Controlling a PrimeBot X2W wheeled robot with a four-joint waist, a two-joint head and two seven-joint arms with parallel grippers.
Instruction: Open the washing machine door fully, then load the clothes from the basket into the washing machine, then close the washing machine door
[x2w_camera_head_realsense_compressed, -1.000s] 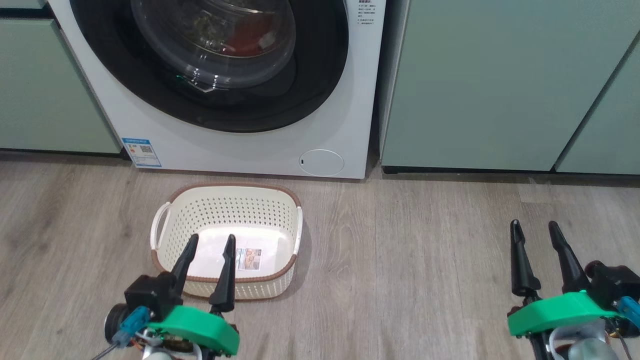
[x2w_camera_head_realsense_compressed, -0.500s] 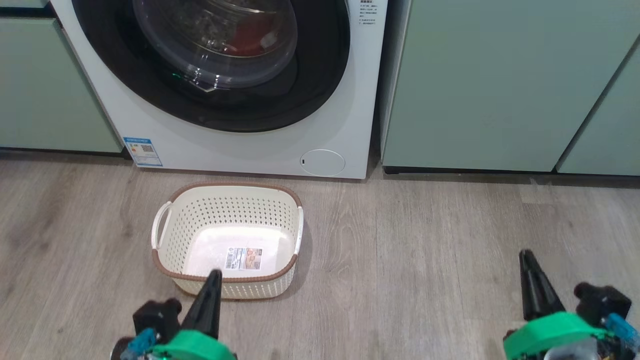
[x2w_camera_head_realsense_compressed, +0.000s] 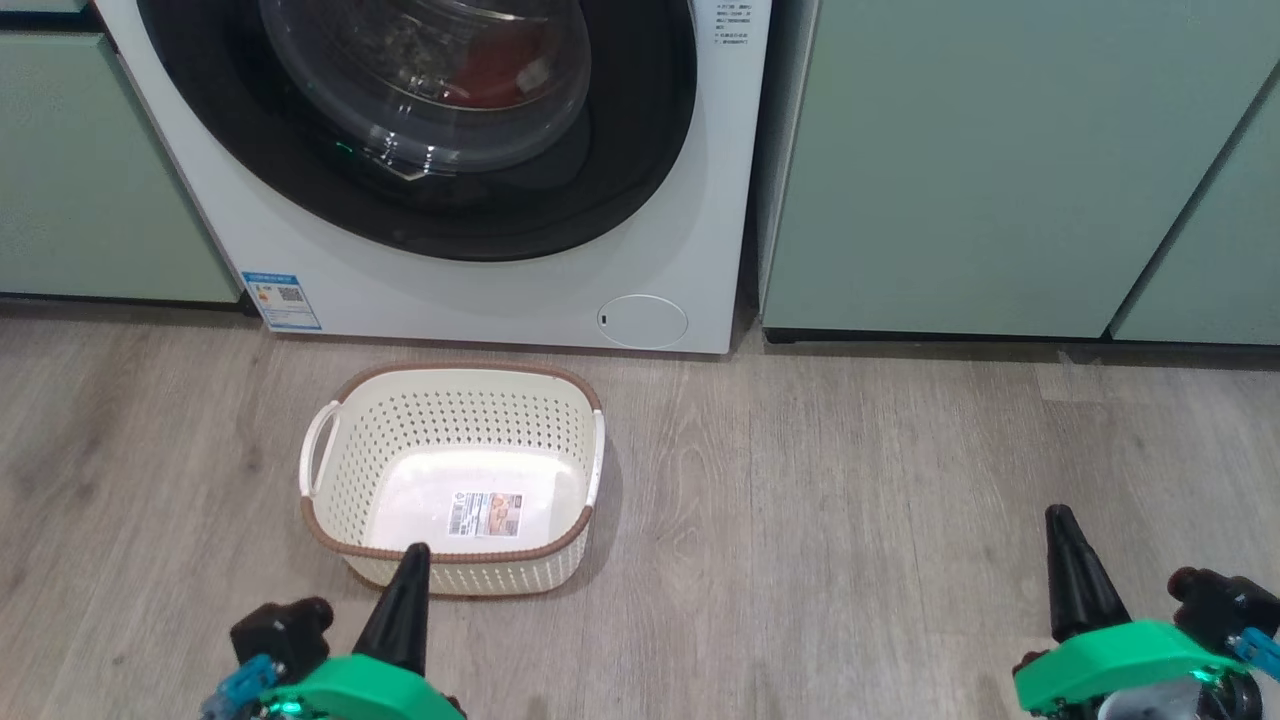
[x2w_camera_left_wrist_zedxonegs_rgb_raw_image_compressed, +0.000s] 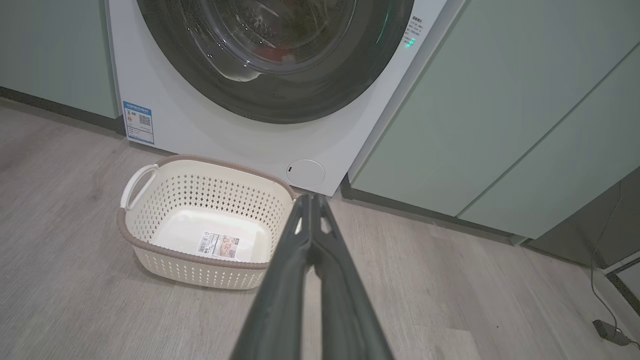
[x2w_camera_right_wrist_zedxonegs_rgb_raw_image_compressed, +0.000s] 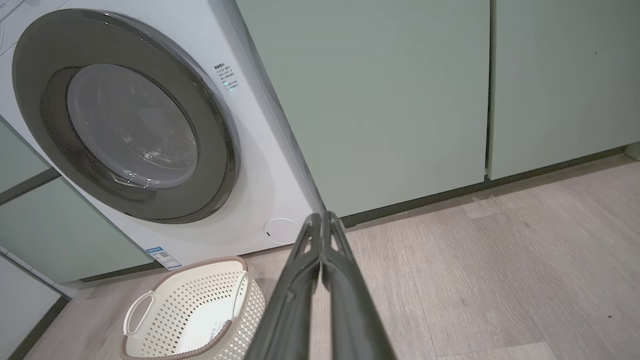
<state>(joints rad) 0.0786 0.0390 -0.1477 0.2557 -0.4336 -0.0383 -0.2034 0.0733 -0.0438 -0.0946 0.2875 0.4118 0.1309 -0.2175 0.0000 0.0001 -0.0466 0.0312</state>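
Red clothes (x2w_camera_head_realsense_compressed: 495, 80) in washing machine (x2w_camera_head_realsense_compressed: 450, 295); basket (x2w_camera_head_realsense_compressed: 470, 371) holds its sticker (x2w_camera_head_realsense_compressed: 485, 513).

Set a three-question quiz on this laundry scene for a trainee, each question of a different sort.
1. True or false: the basket on the floor holds a white garment.
2. Pick one. The washing machine door is: A) swung wide open, B) shut against the machine, C) lying on the floor.
3. Fill the gap: the fabric seen through the door glass is coloured ____.
Key: 1 false, as the basket holds nothing but its label sticker; 2 B; 3 red.
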